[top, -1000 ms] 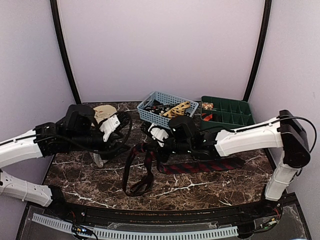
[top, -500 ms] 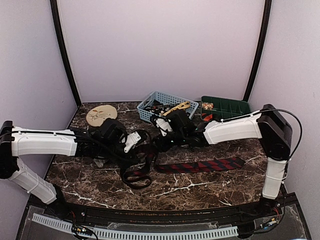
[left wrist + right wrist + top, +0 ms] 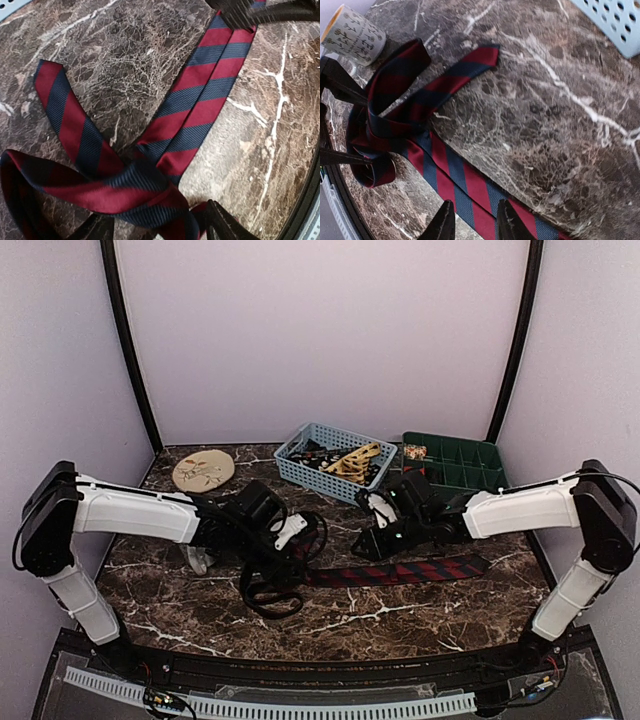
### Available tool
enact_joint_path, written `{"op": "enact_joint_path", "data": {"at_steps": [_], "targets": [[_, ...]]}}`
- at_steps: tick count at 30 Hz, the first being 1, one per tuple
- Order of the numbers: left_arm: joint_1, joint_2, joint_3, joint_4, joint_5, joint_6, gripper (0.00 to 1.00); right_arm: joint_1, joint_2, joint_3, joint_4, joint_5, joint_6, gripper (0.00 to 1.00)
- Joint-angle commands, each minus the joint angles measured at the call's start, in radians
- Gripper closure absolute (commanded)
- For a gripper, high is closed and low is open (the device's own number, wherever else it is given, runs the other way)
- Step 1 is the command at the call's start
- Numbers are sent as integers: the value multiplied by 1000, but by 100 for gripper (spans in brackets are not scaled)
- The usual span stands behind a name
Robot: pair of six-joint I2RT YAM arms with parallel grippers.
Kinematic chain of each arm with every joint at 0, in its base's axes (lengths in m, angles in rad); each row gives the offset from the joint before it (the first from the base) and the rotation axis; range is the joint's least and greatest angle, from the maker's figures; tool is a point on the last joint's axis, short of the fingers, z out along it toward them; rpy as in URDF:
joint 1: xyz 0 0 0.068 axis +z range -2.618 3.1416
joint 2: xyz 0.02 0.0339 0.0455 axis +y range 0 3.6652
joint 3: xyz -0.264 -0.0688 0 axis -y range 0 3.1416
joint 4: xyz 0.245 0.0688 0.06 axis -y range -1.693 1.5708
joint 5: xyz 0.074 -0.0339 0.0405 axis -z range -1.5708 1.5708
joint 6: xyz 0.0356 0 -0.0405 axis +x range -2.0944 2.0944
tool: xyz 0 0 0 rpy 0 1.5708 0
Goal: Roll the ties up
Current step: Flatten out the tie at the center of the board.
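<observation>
Left end effector (image 3: 161,229) and right end effector (image 3: 474,221) shifted right along one striped tie (image 3: 196,107).
Both stood apart, the left astride its bunched end.

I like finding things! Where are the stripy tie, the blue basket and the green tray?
stripy tie (image 3: 400,572), top view, its flat stretched part.
blue basket (image 3: 312,481), top view, its front wall.
green tray (image 3: 455,439), top view, its far rim.

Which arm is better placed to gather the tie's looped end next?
Left, likely: the left tool straddles the crossed loop of the tie, jaws open. The right tool hangs over the flat stretch, away from the loop.
</observation>
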Motion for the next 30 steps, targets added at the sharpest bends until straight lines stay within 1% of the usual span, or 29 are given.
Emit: {"op": "enact_joint_path", "data": {"at_steps": [1, 4, 6, 9, 11, 13, 14, 17, 20, 23, 27, 28, 30], "targets": [[4, 57, 55, -86, 4, -36, 36, -20, 44, -48, -5, -63, 51, 74], [6, 78, 68, -138, -32, -43, 39, -52, 81, -81, -11, -68, 62, 76], [13, 68, 66, -163, -30, -43, 42, -86, 97, -109, -11, -75, 73, 78], [33, 25, 49, -192, -7, -26, 59, -134, 107, -151, -10, -95, 87, 80], [52, -18, 42, -221, 9, -2, 76, -164, 104, -168, -19, -98, 88, 81], [63, -78, 41, -255, 34, 54, 95, -189, 101, -178, -24, -106, 89, 81], [63, -106, 44, -273, 45, 88, 100, -202, 99, -183, -25, -111, 90, 81], [63, -187, 63, -368, 110, 197, 100, -250, 101, -185, -25, -120, 101, 81], [63, -288, 91, -432, 265, 289, 100, -292, 107, -179, -16, -127, 114, 80], [63, -411, 117, -411, 402, 326, 100, -324, 105, -166, -8, -132, 121, 79], [65, -533, 193, -348, 526, 364, 100, -331, 85, -133, -11, -144, 104, 76], [65, -547, 208, -320, 546, 366, 100, -331, 71, -128, -6, -165, 95, 74], [65, -539, 251, -290, 581, 367, 100, -330, 19, -123, 18, -220, 75, 66]]}}
